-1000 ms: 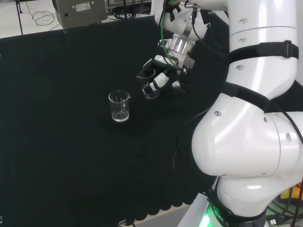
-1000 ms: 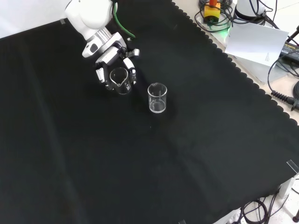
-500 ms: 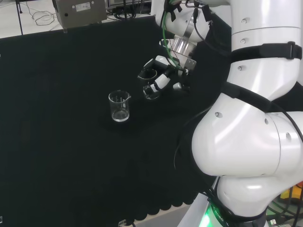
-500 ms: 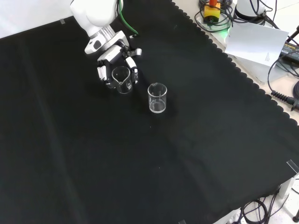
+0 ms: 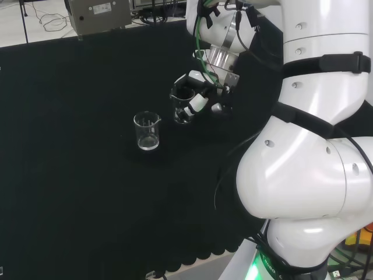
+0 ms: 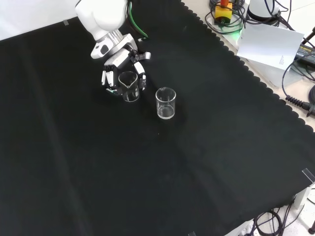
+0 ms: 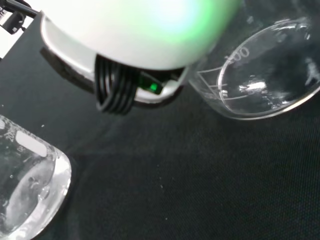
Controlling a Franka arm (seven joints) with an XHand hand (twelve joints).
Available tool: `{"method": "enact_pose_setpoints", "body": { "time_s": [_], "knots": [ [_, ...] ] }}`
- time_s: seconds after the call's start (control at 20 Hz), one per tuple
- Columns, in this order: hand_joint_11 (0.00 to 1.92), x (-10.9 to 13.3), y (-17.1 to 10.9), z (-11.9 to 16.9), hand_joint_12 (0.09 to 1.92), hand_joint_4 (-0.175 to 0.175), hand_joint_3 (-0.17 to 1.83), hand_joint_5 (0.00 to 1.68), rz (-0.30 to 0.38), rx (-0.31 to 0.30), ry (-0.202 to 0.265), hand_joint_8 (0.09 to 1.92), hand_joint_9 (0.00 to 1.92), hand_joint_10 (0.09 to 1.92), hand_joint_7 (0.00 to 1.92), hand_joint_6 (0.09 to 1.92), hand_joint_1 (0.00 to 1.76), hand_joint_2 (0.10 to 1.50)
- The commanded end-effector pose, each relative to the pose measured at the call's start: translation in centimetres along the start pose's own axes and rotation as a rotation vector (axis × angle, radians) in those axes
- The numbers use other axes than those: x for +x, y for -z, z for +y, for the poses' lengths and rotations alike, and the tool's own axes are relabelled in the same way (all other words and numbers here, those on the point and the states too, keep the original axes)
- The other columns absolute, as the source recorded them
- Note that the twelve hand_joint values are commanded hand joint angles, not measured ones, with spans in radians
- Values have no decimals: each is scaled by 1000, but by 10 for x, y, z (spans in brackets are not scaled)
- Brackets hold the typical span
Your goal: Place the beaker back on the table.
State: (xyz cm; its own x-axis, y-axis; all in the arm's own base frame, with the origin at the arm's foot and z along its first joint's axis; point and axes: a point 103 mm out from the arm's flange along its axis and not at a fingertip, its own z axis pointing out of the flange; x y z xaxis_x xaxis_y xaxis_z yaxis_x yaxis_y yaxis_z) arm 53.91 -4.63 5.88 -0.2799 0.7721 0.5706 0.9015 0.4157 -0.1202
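surface (image 6: 206,162): covered in black cloth | arm (image 5: 309,175): white links seen at head view's right | hand (image 6: 114,69): fingers curled round a clear beaker (image 6: 129,86), held upright low over the cloth | second beaker (image 6: 166,103): stood just right of it in front view

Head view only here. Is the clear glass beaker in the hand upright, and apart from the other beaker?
Observer: Front view: the held clear glass beaker stands upright, with the black and white hand curled round both its sides.
Operator: Gap to the second one?
Observer: Yes. Black cloth shows between it and the free clear glass beaker.
Operator: Base down yet?
Observer: Cannot tell. In the wrist view its base is near the cloth, but contact is unclear.
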Motion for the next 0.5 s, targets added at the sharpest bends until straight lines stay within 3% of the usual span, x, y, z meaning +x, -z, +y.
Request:
{"method": "enact_pose_setpoints", "body": {
  "time_s": [0.05, 0.4, 0.5],
  "knots": [
    [395, 0, -1, 4, 1309, -31, 812, 789, 0, 41, -19, 765, 813, 520, 765, 944, 1225, 491],
    [188, 8, 11, 7, 1380, -47, 803, 519, -3, 35, -2, 792, 546, 665, 483, 913, 1173, 475],
    [126, 12, 16, 8, 1400, -58, 775, 384, -10, 40, 7, 795, 471, 696, 389, 764, 1147, 457]
  ]
}}
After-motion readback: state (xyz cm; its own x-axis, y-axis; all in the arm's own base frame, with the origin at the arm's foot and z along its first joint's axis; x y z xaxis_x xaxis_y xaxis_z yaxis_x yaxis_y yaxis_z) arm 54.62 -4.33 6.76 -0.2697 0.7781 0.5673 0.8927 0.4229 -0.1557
